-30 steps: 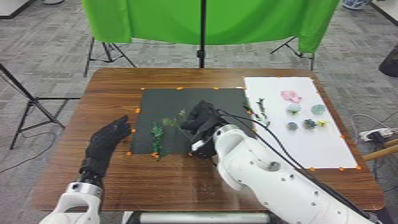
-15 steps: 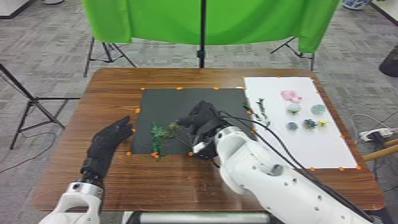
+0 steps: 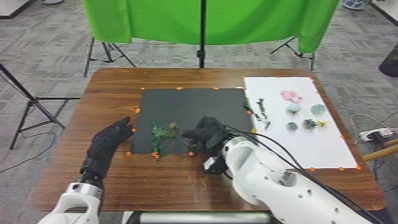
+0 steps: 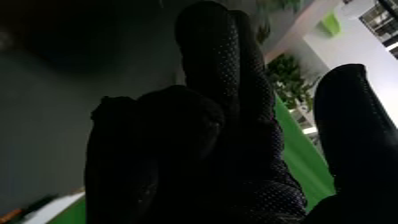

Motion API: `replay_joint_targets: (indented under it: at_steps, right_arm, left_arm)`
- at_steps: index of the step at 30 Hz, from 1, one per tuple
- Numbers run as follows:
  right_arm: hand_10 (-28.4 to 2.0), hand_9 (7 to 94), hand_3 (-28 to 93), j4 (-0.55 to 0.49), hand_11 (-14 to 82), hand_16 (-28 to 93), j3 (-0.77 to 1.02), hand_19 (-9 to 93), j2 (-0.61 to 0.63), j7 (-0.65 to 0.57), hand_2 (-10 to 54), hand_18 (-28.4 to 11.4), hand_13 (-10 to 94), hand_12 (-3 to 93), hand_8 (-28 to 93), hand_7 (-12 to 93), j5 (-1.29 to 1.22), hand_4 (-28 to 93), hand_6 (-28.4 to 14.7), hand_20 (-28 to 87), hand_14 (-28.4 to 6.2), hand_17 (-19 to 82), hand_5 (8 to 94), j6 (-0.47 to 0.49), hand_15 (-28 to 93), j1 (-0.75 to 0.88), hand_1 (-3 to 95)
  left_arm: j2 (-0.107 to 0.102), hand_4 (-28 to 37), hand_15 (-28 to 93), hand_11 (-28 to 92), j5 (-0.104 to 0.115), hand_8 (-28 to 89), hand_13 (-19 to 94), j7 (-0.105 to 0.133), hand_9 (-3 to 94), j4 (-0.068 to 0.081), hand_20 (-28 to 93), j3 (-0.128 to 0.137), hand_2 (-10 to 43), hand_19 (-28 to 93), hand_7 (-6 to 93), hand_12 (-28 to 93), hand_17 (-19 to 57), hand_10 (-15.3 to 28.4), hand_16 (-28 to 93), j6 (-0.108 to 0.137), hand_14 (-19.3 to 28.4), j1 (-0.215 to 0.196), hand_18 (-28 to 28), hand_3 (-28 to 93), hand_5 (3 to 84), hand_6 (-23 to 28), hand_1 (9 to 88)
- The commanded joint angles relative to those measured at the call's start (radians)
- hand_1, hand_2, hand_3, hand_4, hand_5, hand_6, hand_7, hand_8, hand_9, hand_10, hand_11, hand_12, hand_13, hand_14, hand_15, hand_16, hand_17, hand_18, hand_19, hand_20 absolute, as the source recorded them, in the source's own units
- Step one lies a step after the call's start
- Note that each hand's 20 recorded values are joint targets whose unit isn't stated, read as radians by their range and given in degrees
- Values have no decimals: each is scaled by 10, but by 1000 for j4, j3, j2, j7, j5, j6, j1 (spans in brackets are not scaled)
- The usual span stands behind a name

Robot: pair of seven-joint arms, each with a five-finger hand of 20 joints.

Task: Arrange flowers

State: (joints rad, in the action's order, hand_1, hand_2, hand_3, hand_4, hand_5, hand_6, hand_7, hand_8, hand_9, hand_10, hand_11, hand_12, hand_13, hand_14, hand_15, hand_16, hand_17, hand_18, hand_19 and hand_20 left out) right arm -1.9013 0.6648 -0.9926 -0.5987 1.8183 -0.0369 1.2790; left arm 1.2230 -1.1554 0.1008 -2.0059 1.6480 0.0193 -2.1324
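Over the lower right part of the dark mat (image 3: pixel 187 102) is my right hand (image 3: pixel 210 134). Just beside its fingertips lies a small green sprig (image 3: pixel 172 129), its thin stem running towards the hand. A longer green stem (image 3: pixel 157 139) rests on the mat's left part. In the right wrist view, my right hand (image 4: pixel 240 110) has its thumb apart from its straighter fingers, while others are bent; green leaves (image 4: pixel 286 80) show beyond the gap. My left hand (image 3: pixel 110 136) stays open left of the mat, fingers relaxed.
On the white sheet (image 3: pixel 306 150) at the right are a pink flower (image 3: pixel 290 96), several pale and bluish blooms and a yellow flower (image 3: pixel 322 123). Dark twigs (image 3: pixel 261 107) lie at its left edge. Orange tabs mark the mat's border.
The small sprig came down and left beside the long stem. My right hand first went along, then drew back to the right and nearer, away from the sprig. The left hand kept still.
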Motion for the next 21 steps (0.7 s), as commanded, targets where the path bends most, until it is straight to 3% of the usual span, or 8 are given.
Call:
replay_joint_targets:
  at_steps: [1, 5, 16, 21]
  right_arm:
    - [-148, 875, 574, -53, 341, 337, -12, 932, 34, 2, 76, -152, 881, 283, -64, 154, 1, -125, -32, 601, -57, 634, 795, 22, 610, 49, 253]
    - [-151, 876, 570, -66, 339, 336, 2, 932, 41, 8, 78, -152, 881, 282, -64, 152, -5, -122, -34, 598, -58, 633, 796, 21, 609, 64, 253]
    - [-151, 856, 584, -115, 339, 338, 181, 932, 86, 36, 33, -152, 874, 288, -59, 153, 106, -110, -36, 597, -60, 627, 778, -126, 610, 48, 251]
    - [-145, 835, 616, -64, 341, 339, 243, 932, 153, -34, -50, -153, 860, 293, -56, 152, 272, -110, -33, 591, -61, 610, 753, -34, 614, -12, 288]
  left_arm:
    - [12, -250, 148, 107, -6, -47, 289, -13, 383, 0, 156, 5, -19, 40, 78, 140, 13, 118, 34, -10, 165, -15, 131, 639, 406, 34, 243]
    - [12, -250, 148, 106, -7, -47, 289, -13, 382, -1, 157, 6, -19, 41, 78, 139, 12, 119, 34, -12, 165, -16, 131, 637, 406, 34, 244]
    - [10, -248, 148, 108, -8, -47, 288, -14, 383, -1, 157, 6, -18, 41, 78, 140, 11, 118, 35, -9, 166, -11, 132, 636, 407, 34, 244]
    - [9, -248, 149, 108, -6, -47, 289, -14, 383, -3, 157, 9, -19, 41, 78, 140, 11, 119, 35, -8, 167, -16, 133, 637, 406, 34, 243]
